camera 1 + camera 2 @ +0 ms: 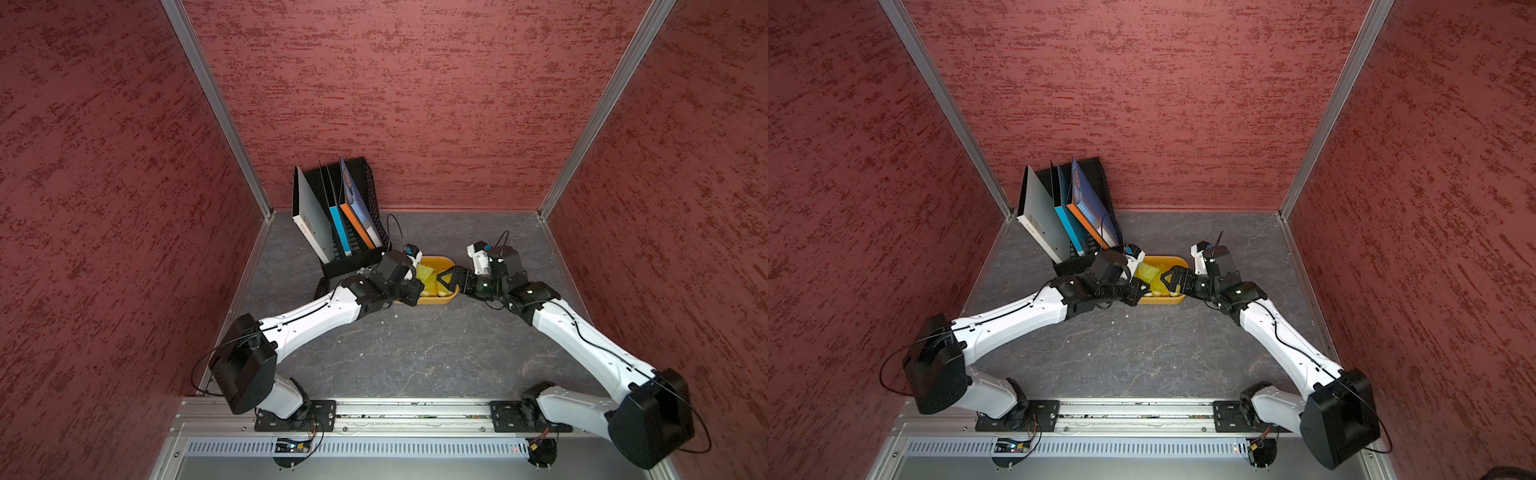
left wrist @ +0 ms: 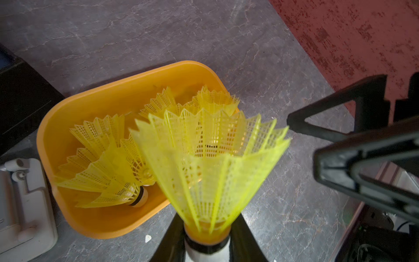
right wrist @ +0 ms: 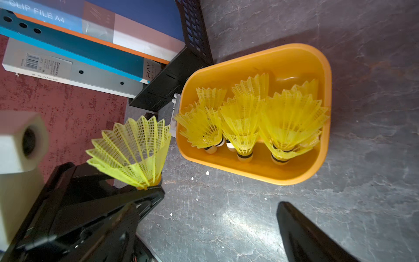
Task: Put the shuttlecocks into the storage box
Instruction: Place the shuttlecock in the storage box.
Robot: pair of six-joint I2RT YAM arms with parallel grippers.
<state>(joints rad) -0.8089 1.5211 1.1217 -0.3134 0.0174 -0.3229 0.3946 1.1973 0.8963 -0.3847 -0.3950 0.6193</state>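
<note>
Left arm (image 1: 328, 328), right arm (image 1: 590, 353): white moulded link shells, black joint housings. Large black boxy housing (image 1: 243, 370) at each elbow. Thin black cable (image 1: 297, 316) runs along each shell, loops free past elbow. Small dark screws dot shells. Black base plates (image 1: 324, 409), bolted. Gripper fingers (image 3: 306, 236): black, triangular, tapered. White wrist camera mounts (image 1: 478, 257); small blue part (image 1: 411, 250) on left one, possibly connector.

In the right wrist view, the blue file (image 3: 52, 15) in the black rack (image 3: 195, 27) at the far left of the surface reads "CLIP FILE A4" in white letters. The teal file (image 3: 90, 51) beside it shows "RAY" at its end. The grey file (image 3: 95, 78) carries a barcode label, its print too small to read.
</note>
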